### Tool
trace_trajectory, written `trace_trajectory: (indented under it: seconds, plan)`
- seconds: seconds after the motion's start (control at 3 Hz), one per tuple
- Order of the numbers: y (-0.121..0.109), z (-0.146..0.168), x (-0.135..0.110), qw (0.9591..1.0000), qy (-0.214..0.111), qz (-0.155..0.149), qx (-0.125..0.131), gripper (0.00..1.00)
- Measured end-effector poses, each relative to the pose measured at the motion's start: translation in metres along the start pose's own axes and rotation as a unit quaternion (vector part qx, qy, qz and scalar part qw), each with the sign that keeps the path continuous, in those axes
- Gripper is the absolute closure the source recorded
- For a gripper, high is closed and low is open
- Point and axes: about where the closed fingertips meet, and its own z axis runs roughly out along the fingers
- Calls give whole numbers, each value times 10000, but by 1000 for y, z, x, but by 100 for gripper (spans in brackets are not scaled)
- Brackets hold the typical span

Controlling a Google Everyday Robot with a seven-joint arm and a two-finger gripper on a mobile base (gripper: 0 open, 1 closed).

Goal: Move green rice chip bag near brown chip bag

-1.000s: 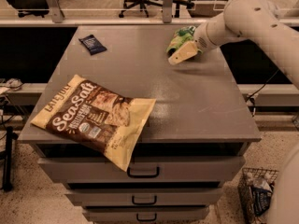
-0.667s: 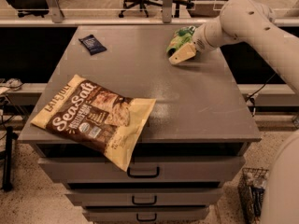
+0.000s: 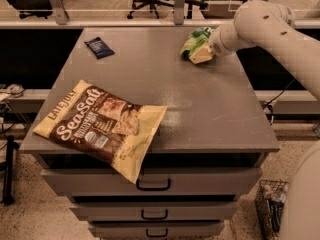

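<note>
Green rice chip bag (image 3: 192,42): at the far right of the table (image 3: 215,114), crumpled and tilted, one end raised. My end effector (image 3: 200,53) is grasping it from the right, with a pale finger showing under the green foil. My arm is reaching in from the right edge of the scene. I cannot tell whether the bag is touching the tabletop or hanging just above it. Brown chip bag (image 3: 100,126) is lying flat at the near left corner, its lower end overhanging the near edge above the top drawer (image 3: 150,181). The two bags are lying well apart. Small dark blue packet (image 3: 99,47) is resting at the far left.
</note>
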Motion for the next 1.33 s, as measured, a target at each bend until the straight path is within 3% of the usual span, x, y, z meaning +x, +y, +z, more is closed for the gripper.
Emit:
trace_trajectory:
  seconds: [0.33, 0.67, 1.33]
  plan:
    - [0, -18, -6, 9998, -99, -156, 80, 85]
    - [12, -48, -15, 9991, -263, -324, -91, 100]
    - [42, -113, -30, 9958, -557, -591, -422, 100]
